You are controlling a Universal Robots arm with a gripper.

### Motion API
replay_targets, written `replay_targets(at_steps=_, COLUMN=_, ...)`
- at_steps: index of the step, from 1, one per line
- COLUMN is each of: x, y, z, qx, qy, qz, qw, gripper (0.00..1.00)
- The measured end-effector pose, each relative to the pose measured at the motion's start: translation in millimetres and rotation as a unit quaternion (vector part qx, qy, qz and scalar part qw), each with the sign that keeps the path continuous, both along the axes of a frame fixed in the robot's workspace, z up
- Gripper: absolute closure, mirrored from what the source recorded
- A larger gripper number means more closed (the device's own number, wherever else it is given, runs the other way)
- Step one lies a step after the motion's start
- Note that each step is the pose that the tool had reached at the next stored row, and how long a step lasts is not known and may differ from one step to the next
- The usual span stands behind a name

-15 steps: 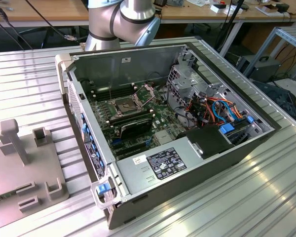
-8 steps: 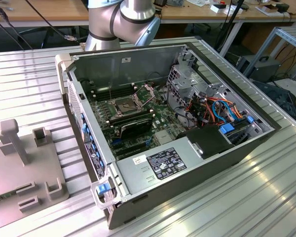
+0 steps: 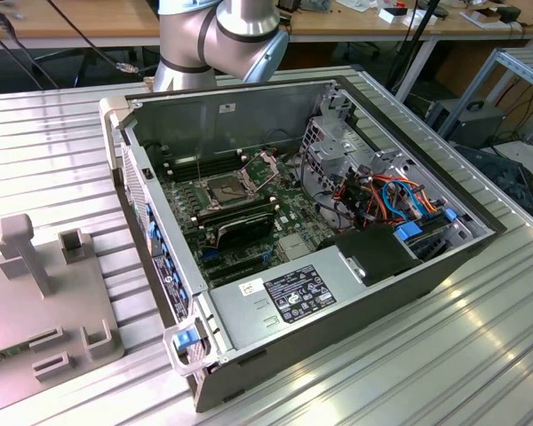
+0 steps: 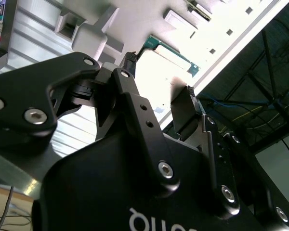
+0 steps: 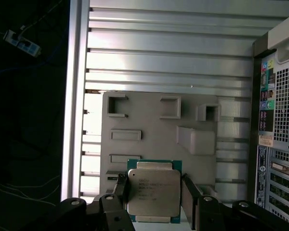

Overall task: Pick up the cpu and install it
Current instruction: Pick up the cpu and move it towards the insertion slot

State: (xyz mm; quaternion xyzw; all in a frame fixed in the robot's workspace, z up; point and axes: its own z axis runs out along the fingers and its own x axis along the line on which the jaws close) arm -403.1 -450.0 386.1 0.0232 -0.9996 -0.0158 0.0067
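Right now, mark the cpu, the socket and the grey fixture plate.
cpu [image 5: 153,190], first wrist view, middle of its metal top.
socket [image 3: 226,189], exterior view, centre of the dark square.
grey fixture plate [image 5: 154,144], first wrist view, bare flat face.

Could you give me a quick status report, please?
Open claw straddling the cpu. It lies flat on grey fixture plate, not lifted. No obstruction seen.

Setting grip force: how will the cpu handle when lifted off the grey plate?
Probably stiff and light: the cpu is a thin flat metal-topped square. Its narrow edges likely give little grip, so it may tilt between the fingers.
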Motion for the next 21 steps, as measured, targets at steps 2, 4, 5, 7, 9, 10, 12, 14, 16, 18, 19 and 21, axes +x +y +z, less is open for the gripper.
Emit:
replay_targets(at_steps=2, x=0.0, y=0.0, z=0.3, qx=0.0001, qy=-0.0001, qz=0.0, qw=1.0, gripper=0.46)
replay_targets(at_steps=4, x=0.0, y=0.0, z=0.4, qx=0.0001, qy=-0.0001, qz=0.0, qw=1.0, gripper=0.46)
replay_targets(at_steps=5, x=0.0, y=0.0, z=1.5, qx=0.0, qy=0.0, qz=0.0, qw=1.0, gripper=0.46)
replay_targets(at_steps=7, x=0.0, y=0.0, z=2.5, qx=0.0001, qy=0.0, qz=0.0, qw=1.0, gripper=0.46)
replay_targets(at_steps=9, x=0.0, y=0.0, z=2.5, qx=0.0001, qy=0.0, qz=0.0, qw=1.0, gripper=0.46)
replay_targets(at_steps=10, x=0.0, y=0.0, z=2.5, qx=0.0, qy=0.0, qz=0.0, qw=1.0, gripper=0.46)
replay_targets(at_steps=12, x=0.0, y=0.0, z=5.3, qx=0.0001, qy=0.0, qz=0.0, qw=1.0, gripper=0.46)
replay_targets(at_steps=14, x=0.0, y=0.0, z=7.9, qx=0.0001, qy=0.0, qz=0.0, qw=1.0, gripper=0.46)
replay_targets(at_steps=16, x=0.0, y=0.0, z=8.0, qx=0.0001, qy=-0.0001, qz=0.0, qw=1.0, gripper=0.46)
replay_targets(at_steps=18, x=0.0, y=0.0, z=8.1, qx=0.0, qy=0.0, qz=0.0, qw=1.0, gripper=0.46)
replay_targets(at_steps=19, x=0.0, y=0.0, z=8.2, qx=0.0001, qy=0.0, qz=0.0, qw=1.0, gripper=0.46)
replay_targets(at_steps=21, x=0.0, y=0.0, z=8.2, qx=0.0, qy=0.0, qz=0.0, qw=1.0, gripper=0.46)
